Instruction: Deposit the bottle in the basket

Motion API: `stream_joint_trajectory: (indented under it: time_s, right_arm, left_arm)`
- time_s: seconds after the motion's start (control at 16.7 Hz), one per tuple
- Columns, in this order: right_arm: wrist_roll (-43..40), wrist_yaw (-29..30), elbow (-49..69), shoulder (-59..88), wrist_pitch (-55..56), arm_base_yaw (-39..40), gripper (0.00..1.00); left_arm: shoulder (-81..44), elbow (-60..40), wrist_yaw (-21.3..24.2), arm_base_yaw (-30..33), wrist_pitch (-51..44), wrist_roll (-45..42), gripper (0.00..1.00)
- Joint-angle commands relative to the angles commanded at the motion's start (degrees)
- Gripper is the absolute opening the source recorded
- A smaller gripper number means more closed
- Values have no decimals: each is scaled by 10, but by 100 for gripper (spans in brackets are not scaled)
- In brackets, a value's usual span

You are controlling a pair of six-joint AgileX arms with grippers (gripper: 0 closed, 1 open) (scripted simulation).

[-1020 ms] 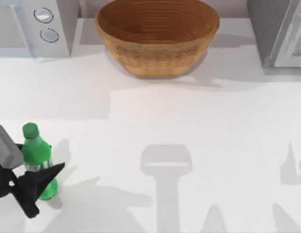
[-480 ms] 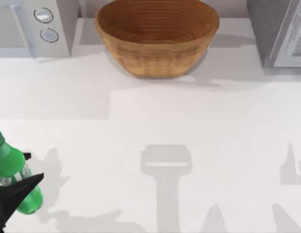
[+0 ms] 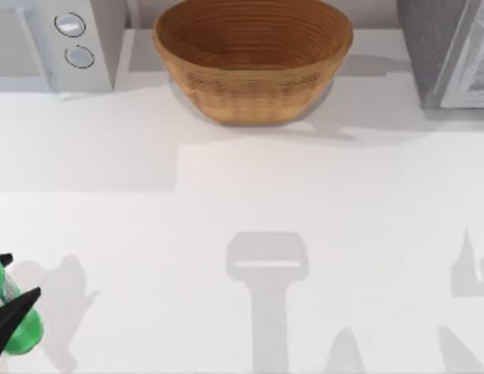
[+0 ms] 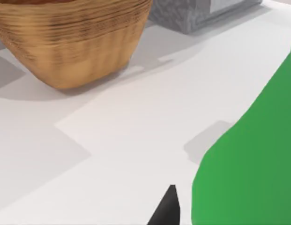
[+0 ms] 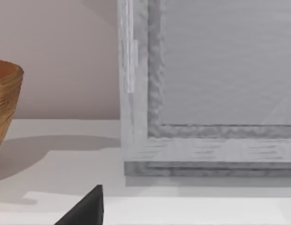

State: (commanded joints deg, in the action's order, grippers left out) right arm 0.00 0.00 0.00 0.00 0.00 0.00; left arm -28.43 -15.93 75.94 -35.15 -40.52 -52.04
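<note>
The green bottle [image 3: 25, 331] hangs tilted at the table's near left edge, partly cut off by the top view's border, with its shadow cast to the right of it. My left gripper [image 3: 11, 282] is shut on the bottle, one black finger [image 3: 15, 310] crossing its body. In the left wrist view the bottle [image 4: 248, 164] looms close beside a black fingertip [image 4: 167, 209]. The tan woven basket [image 3: 252, 58] stands at the back centre, far from the bottle, and also shows as the basket [image 4: 75, 42] and basket [image 5: 4, 103]. A dark part of my right gripper [image 5: 84, 210] shows in the right wrist view.
A white appliance with two round knobs [image 3: 70, 39] stands at the back left. A grey box-like appliance [image 3: 448, 51] stands at the back right, seen close as the grey appliance [image 5: 206, 93]. Open white tabletop [image 3: 249, 195] lies between bottle and basket.
The left gripper has carried the bottle left and toward the table's near edge, tilting it. Most of both has slid past the top view's border.
</note>
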Motion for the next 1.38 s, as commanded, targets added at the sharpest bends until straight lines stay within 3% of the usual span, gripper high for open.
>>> stream_joint_trajectory:
  time_s: [0.42, 0.66, 1.02, 1.38]
  right_arm:
    - [0, 0, 0, 0, 0, 0, 100]
    - [0, 0, 0, 0, 0, 0, 100]
    - [0, 0, 0, 0, 0, 0, 100]
    - [0, 0, 0, 0, 0, 0, 100]
  left_arm:
    - [-5, -4, -6, 2, -1, 2, 0]
    - [-82, -78, -79, 46, 16, 38, 0]
    - [-302, -301, -293, 195, 81, 151, 0]
    - [-559, -564, -592, 398, 176, 314, 0]
